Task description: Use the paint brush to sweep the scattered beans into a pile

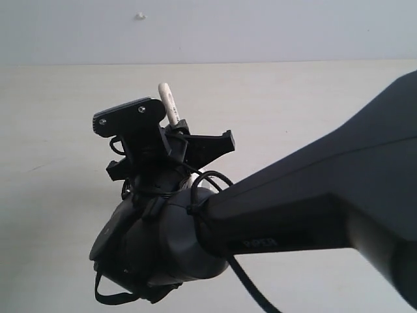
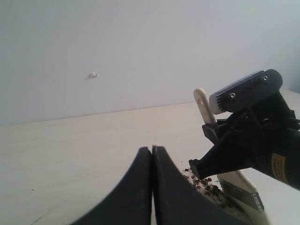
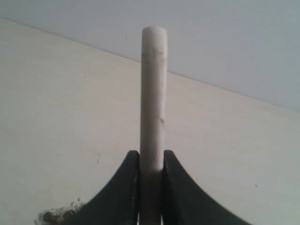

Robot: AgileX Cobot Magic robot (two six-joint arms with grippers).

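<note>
Step in hand: the sweeping stroke. My right jaws are clamped on the pale wooden handle of the wide flat paint brush [image 3: 153, 93], with the rounded handle end standing up between them. My left jaws are pressed together with nothing between them and sit well above the pale wooden table [image 2: 70, 150], near the work.

Location of work: the small round reddish-brown beans [image 2: 208, 186], mixed with pale off-white crumbs, lie on the table just beside the brush's silver metal ferrule [image 2: 254, 200]. The cream bristles are almost out of frame, so I cannot tell whether they touch the beans. My right wrist view shows a few more beans at its edge. In the exterior view my black right arm [image 1: 313, 195] hides the table under the brush.

Assessment: the beans in view form one loose cluster by the brush, so gathering appears well advanced. I cannot tell whether strays lie elsewhere.

Next move calls for:
- bristle edge flat on the table
- a short, light stroke toward the cluster, since round pellets will likely roll or flick
- left jaws clear of the sweep path
</note>
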